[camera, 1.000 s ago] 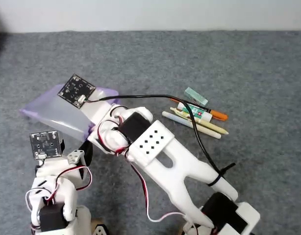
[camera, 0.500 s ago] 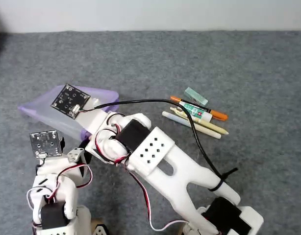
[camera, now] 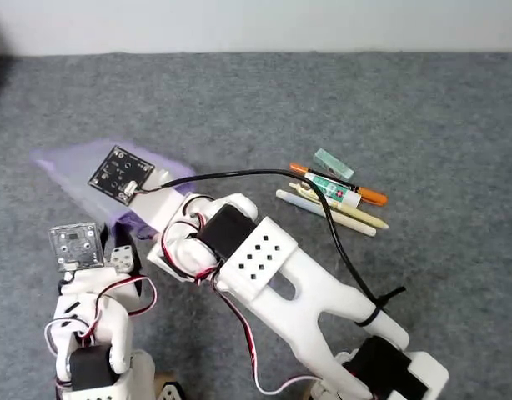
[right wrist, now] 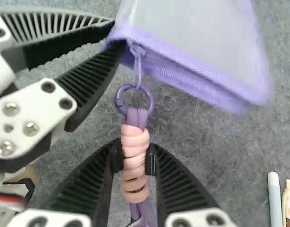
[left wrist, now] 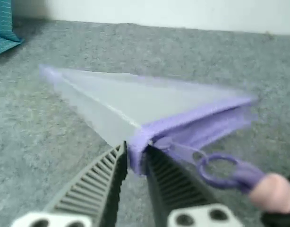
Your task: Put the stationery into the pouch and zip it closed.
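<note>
A translucent purple pouch (camera: 77, 162) is held up at the table's left. In the left wrist view, my left gripper (left wrist: 135, 153) is shut on the pouch (left wrist: 135, 104) at its near corner, beside the zipper slider. From the slider hangs a purple ring (right wrist: 134, 99) with a pink coiled pull (right wrist: 134, 156). My right gripper (right wrist: 134, 147) is shut on that pull, just off the pouch (right wrist: 197, 42) corner. The left gripper's fingers (right wrist: 74, 61) show beside it. The stationery lies apart on the right: orange marker (camera: 370, 197), mint eraser (camera: 333, 163), glue stick (camera: 333, 191) and cream pencils (camera: 343, 213).
The right arm (camera: 264, 258) crosses the table's middle diagonally, its black cable (camera: 339, 225) draped over the stationery. The left arm (camera: 93, 325) stands at the near left. Grey carpet (camera: 323, 100) stretches open behind, up to a white wall.
The right wrist has moved slightly nearer with the pull. The pouch's left corner has swung back. The left arm has shifted slightly.
</note>
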Controlling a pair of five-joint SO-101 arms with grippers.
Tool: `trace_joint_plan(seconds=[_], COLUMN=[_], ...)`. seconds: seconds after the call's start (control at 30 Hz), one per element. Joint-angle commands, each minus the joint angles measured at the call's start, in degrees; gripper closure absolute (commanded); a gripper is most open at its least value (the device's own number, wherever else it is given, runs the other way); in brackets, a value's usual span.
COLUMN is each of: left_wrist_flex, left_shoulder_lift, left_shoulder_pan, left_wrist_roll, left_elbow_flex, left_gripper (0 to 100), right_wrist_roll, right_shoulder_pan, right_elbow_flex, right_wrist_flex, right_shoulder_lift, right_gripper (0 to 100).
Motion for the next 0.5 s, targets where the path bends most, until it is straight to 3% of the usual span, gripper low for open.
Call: trace_joint_plan(seconds=[0.0,0.47], left_wrist_flex=[-1.3,5.9], left_shoulder_lift=[-0.7,-0.7], left_shoulder_pan=[-0.2,-2.9], left_wrist_roll=[0.1,0.4], left_elbow_flex=[-1.4,-4.7], left_gripper=[99,99], right_wrist_roll=[-0.2,1.3], right_shoulder_pan=[3.4,13.2], right_elbow_flex=[-1.9,2.4], right_wrist_flex=[0.4,0.9], right_shoulder_lift=[-3.6,-7.8], right_gripper=[99.1,99.1])
